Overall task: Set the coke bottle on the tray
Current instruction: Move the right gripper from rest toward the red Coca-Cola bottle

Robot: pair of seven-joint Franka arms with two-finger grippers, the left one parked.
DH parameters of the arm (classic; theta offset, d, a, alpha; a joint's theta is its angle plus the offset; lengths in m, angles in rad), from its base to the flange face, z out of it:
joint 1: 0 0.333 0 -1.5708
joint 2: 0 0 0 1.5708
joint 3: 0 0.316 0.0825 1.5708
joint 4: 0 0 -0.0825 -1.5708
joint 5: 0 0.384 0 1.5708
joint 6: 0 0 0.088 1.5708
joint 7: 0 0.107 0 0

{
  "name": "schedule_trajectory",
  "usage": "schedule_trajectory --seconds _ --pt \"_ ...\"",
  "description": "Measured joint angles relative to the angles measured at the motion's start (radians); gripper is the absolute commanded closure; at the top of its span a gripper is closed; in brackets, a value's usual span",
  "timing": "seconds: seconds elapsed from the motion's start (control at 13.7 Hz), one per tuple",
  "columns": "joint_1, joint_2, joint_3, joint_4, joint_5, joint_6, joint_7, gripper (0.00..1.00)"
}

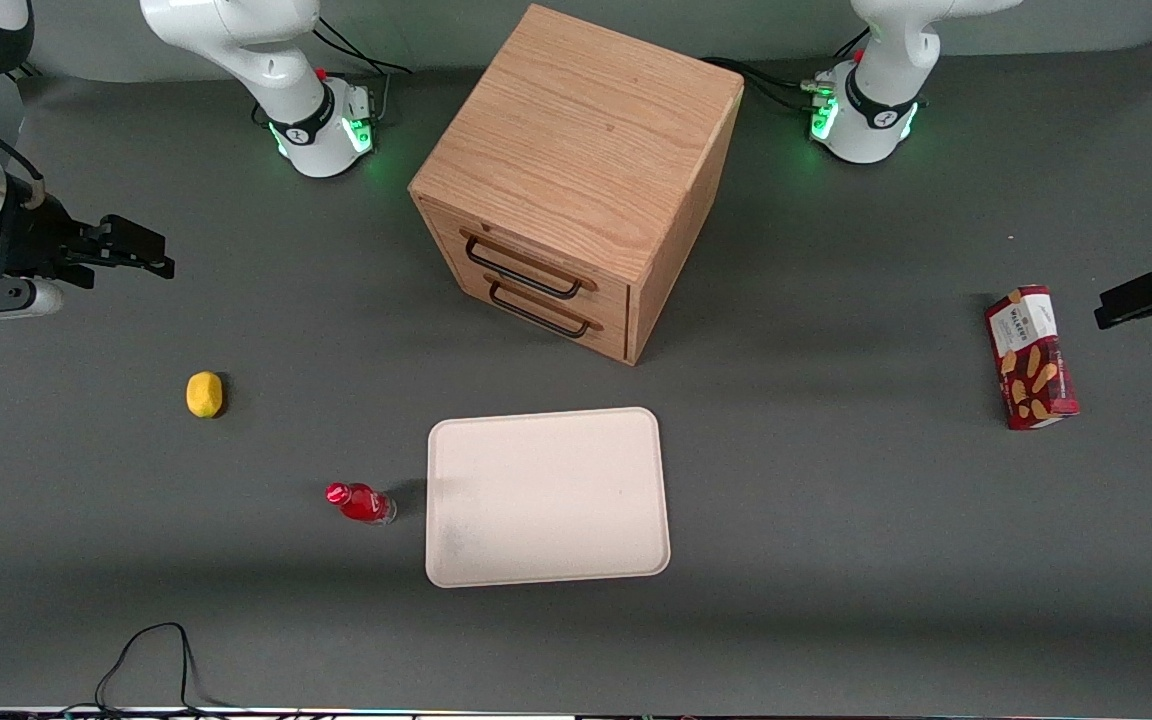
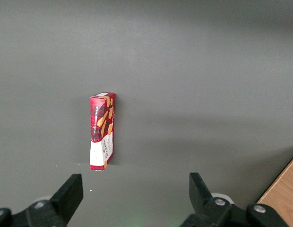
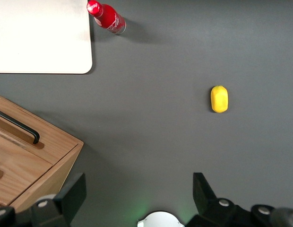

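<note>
On the grey counter (image 1: 836, 560): coke bottle (image 1: 360, 502) standing just beside the tray (image 1: 546, 495), well apart from the pincer (image 1: 141, 250), raised with fingers spread, gripping nothing.

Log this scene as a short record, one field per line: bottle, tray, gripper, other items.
coke bottle: on the table beside the tray, not on it
tray: flat on the table in front of the wooden drawer cabinet, nothing on it
gripper: open, holding nothing, raised at the working arm's end of the table, well apart from the bottle
yellow object: on the table, farther from the front camera than the bottle
red snack box: toward the parked arm's end
</note>
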Motion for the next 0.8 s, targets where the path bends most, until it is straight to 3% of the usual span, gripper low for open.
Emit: schedule_trajectory --seconds 0.8 --pt "-0.001 0.021 -0.001 0.022 0.000 -0.035 0.000 0.00"
